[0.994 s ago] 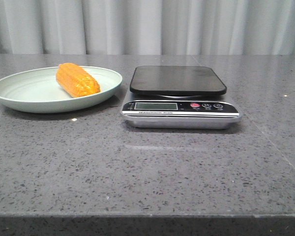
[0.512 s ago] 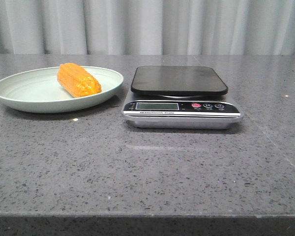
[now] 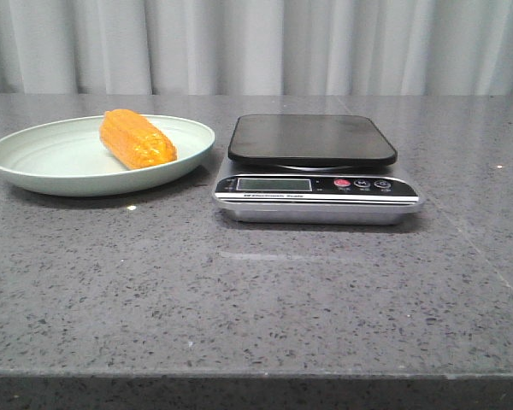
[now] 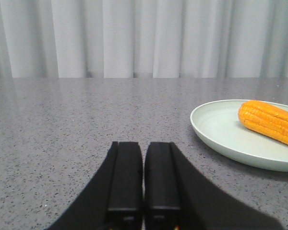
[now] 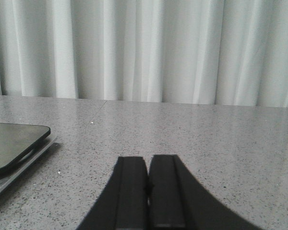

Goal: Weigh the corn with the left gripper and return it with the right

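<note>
The orange-yellow corn [image 3: 137, 139] lies on its side on a pale green plate [image 3: 34, 162] at the table's left. It also shows in the left wrist view [image 4: 269, 122] on that plate [image 4: 221, 129]. A digital scale [image 3: 315, 167] with a black top stands in the middle; its edge shows in the right wrist view [image 5: 14, 148]. My left gripper [image 4: 143, 143] is shut and empty, low over the table, apart from the plate. My right gripper [image 5: 148, 158] is shut and empty, beside the scale. Neither gripper shows in the front view.
The grey speckled table [image 3: 256, 290] runs to a front edge near the camera. White curtains [image 3: 256, 43] hang behind the table.
The whole scene has shifted a few pixels to the right in the front view. The corn, plate and scale keep their places relative to each other.
</note>
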You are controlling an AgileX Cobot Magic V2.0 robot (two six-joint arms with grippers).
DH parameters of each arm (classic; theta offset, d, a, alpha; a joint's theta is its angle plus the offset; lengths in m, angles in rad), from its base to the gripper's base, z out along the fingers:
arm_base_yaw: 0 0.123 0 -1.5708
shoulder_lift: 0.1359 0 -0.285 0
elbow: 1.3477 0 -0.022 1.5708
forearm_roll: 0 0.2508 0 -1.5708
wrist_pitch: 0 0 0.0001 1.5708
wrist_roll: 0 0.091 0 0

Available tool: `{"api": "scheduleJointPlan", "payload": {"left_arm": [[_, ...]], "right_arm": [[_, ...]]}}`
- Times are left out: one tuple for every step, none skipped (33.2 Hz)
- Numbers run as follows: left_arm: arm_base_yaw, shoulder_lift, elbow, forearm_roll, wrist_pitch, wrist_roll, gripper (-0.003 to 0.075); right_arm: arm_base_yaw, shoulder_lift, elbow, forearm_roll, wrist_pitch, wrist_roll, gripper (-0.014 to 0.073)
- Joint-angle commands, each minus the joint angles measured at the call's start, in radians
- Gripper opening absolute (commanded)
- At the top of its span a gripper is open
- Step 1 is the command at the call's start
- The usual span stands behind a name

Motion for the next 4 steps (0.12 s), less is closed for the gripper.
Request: {"api": "scheduleJointPlan", "payload": {"left_arm": [[0.002, -0.017, 0.007, 0.000, -0.080, -0.010, 0.0132], [0.002, -0.017, 0.007, 0.000, -0.080, -0.010, 0.0132], [0.002, -0.017, 0.007, 0.000, -0.080, -0.010, 0.0132], [0.002, -0.017, 0.007, 0.000, -0.080, -0.010, 0.0132]], "right_arm": [[-0.005, -0.017, -0.007, -0.013, -0.085, -0.001, 0.0150], [-0.005, -0.017, -0.007, -0.013, -0.085, -0.001, 0.0150], [-0.005, -0.017, -0.007, -0.013, -0.085, -0.001, 0.0150], [-0.005, -0.017, -0.007, -0.013, -0.085, -0.001, 0.0150]]}}
